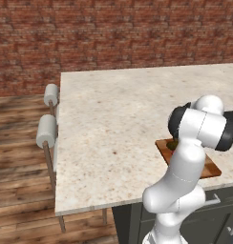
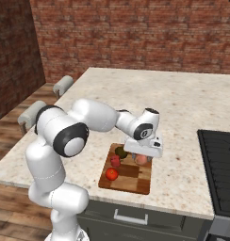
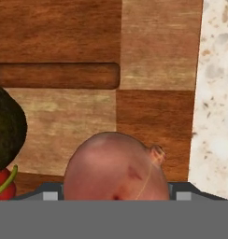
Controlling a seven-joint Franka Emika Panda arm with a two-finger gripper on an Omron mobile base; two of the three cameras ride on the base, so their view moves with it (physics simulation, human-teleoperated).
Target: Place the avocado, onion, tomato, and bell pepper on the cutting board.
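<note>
The wooden cutting board (image 2: 128, 181) lies near the counter's front edge. On it, in a row on its left side, are the dark avocado (image 2: 120, 151), the crimson bell pepper (image 2: 115, 161) and the orange-red tomato (image 2: 111, 174). My gripper (image 2: 143, 155) points down over the board's far right part, shut on the pinkish-tan onion (image 2: 142, 160). In the hand view the onion (image 3: 116, 165) sits between the fingertips, just over the board (image 3: 153, 56), with the avocado (image 3: 6, 128) and the bell pepper (image 3: 3, 189) at the left edge. The arm hides most of the board (image 1: 211, 167) in the left base view.
A black stovetop (image 2: 219, 169) lies to the right of the board. The speckled counter (image 2: 183, 108) stretches away behind it. Two padded stools (image 1: 47, 128) stand at the counter's left side. A drawer handle (image 2: 130, 217) sits below the front edge.
</note>
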